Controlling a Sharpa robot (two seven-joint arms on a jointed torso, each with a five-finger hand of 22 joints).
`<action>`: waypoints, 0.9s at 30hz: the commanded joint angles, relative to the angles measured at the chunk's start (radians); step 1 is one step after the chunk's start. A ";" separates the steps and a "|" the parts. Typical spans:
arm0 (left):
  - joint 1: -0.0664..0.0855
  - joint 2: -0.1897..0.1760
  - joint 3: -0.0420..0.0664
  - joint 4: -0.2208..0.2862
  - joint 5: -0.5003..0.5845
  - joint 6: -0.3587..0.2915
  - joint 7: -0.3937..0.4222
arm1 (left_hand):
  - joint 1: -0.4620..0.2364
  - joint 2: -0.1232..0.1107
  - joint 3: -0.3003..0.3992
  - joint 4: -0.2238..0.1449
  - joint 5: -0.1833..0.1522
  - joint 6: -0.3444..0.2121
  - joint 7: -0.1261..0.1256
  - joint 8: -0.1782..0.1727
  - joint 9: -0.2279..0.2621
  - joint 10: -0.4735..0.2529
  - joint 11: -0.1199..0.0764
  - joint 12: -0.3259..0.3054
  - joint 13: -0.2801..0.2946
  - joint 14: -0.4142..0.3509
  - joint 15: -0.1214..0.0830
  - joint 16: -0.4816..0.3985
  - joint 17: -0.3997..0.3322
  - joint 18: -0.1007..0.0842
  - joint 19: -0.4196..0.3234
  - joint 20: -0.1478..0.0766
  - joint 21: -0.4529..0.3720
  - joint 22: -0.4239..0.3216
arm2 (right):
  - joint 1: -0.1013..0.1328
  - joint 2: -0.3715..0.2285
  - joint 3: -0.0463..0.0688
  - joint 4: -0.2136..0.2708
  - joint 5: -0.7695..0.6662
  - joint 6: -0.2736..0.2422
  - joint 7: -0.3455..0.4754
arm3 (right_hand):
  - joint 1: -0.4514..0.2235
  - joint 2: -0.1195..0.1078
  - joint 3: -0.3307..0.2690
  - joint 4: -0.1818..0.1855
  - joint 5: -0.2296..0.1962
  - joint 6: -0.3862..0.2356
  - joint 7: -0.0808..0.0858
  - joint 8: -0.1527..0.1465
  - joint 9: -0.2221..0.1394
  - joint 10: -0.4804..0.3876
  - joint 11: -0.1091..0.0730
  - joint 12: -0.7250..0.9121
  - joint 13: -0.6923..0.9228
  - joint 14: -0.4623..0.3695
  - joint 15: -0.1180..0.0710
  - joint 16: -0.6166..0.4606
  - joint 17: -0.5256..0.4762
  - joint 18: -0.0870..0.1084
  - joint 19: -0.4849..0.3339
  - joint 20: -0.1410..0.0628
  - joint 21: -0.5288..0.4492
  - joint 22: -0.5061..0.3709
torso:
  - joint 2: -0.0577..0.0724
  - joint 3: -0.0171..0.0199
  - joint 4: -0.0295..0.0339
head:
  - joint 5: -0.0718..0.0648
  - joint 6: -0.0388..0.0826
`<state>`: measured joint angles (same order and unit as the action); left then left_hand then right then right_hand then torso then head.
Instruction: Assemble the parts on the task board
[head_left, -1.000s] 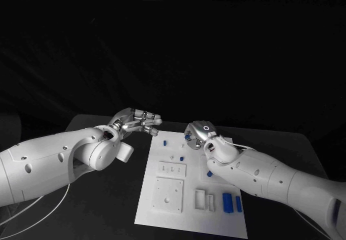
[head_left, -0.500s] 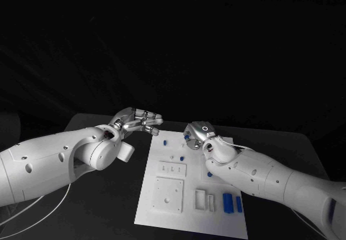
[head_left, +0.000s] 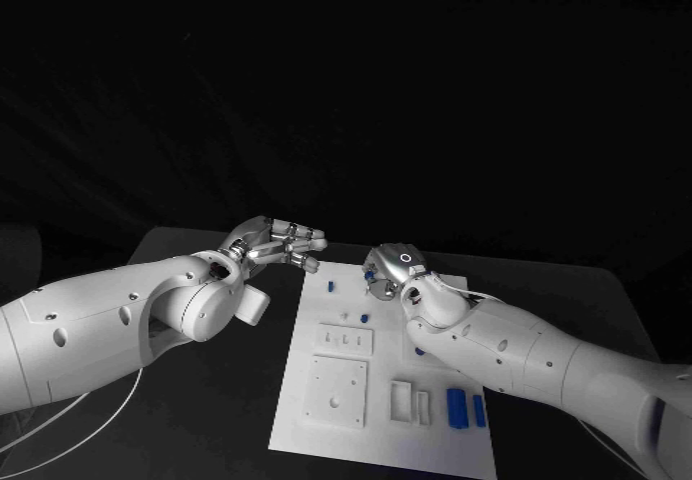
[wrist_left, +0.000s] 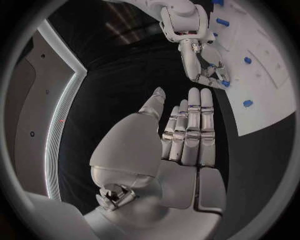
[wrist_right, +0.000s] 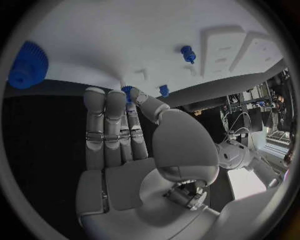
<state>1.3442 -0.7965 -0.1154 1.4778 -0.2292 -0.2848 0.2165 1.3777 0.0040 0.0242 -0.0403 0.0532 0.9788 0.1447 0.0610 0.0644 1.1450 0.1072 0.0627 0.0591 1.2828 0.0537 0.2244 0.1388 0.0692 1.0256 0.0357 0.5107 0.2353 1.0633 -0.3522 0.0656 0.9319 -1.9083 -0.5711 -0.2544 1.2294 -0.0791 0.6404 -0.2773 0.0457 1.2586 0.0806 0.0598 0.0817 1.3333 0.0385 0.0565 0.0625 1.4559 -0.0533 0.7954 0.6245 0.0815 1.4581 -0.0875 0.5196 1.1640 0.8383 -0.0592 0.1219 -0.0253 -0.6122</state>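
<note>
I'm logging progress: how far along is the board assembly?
Early. A few blue parts stand on the task board. The right hand pinches a blue part at the board's far edge; the left hand holds nothing. Two blue pieces still lie loose near the front.

The black table (head_left: 173, 400) stands against a wholly dark backdrop, and nothing can be made out beyond its far edge in the head view. In the left wrist view, a dark grey panel (wrist_left: 25, 110) curves beside a bright pale strip (wrist_left: 62, 115) that runs along the panel's edge. In the right wrist view, a brightly lit corner of the room holds cluttered equipment (wrist_right: 256, 95), too small to identify.
</note>
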 joint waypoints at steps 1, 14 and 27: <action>0.002 0.003 0.001 0.000 -0.004 0.016 0.006 | 0.002 0.006 0.002 -0.005 -0.001 -0.002 0.003 0.002 0.001 -0.009 0.001 -0.005 0.000 0.003 -0.001 0.000 0.001 0.006 -0.006 -0.002 0.004 -0.001 | -0.001 0.004 0.000 -0.005 -0.008 0.014 0.004 | 0.008 0.006 0.004 0.000 0.003 0.004 -0.001 0.005 0.001 0.019 -0.015 0.003 0.001 -0.001 -0.008 -0.005 0.000 0.020 0.007 0.001 -0.008 0.006 | 0.001 -0.0013 -0.0012 | 0.001 0.000; 0.002 0.007 0.001 -0.005 -0.004 0.018 0.004 | 0.002 0.006 0.002 -0.005 -0.001 -0.002 0.003 0.002 0.001 -0.009 0.001 -0.005 0.000 0.003 -0.001 0.000 0.001 0.006 -0.006 -0.002 0.004 -0.001 | -0.001 0.016 -0.001 -0.025 -0.016 0.031 -0.009 | 0.007 0.006 0.005 0.000 0.003 0.003 0.000 0.005 0.001 0.017 -0.014 0.003 0.001 -0.001 -0.008 -0.005 -0.001 0.021 0.010 0.001 -0.020 0.015 | 0.003 -0.0010 -0.0024 | 0.001 -0.002; 0.002 0.004 0.001 -0.006 -0.004 0.019 0.004 | 0.001 0.006 0.001 -0.005 -0.001 -0.003 0.003 0.002 0.002 -0.010 0.000 -0.005 0.000 0.003 -0.001 0.000 0.001 0.006 -0.007 -0.002 0.006 -0.003 | -0.001 0.005 -0.001 -0.016 -0.032 0.046 -0.028 | 0.006 0.002 0.015 -0.001 0.005 0.004 -0.001 0.005 0.003 0.018 -0.014 0.003 0.002 -0.003 -0.009 -0.004 0.000 0.022 0.015 0.001 -0.028 0.033 | 0.002 -0.0010 -0.0038 | 0.000 -0.005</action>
<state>1.3444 -0.7930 -0.1153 1.4705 -0.2299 -0.2813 0.2154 1.3776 0.0040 0.0242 -0.0403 0.0531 0.9788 0.1447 0.0609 0.0644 1.1450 0.1073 0.0627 0.0591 1.2828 0.0537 0.2244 0.1385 0.0692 1.0256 0.0357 0.5107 0.2330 1.0643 -0.3446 0.0659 0.9138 -1.9203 -0.5591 -0.2647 1.2309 -0.0776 0.6476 -0.2787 0.0465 1.2560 0.0794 0.0606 0.0853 1.3348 0.0337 0.0532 0.0621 1.4520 -0.0571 0.7953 0.6242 0.0909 1.4580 -0.0873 0.4953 1.1957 0.8407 -0.0603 0.1175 -0.0248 -0.6169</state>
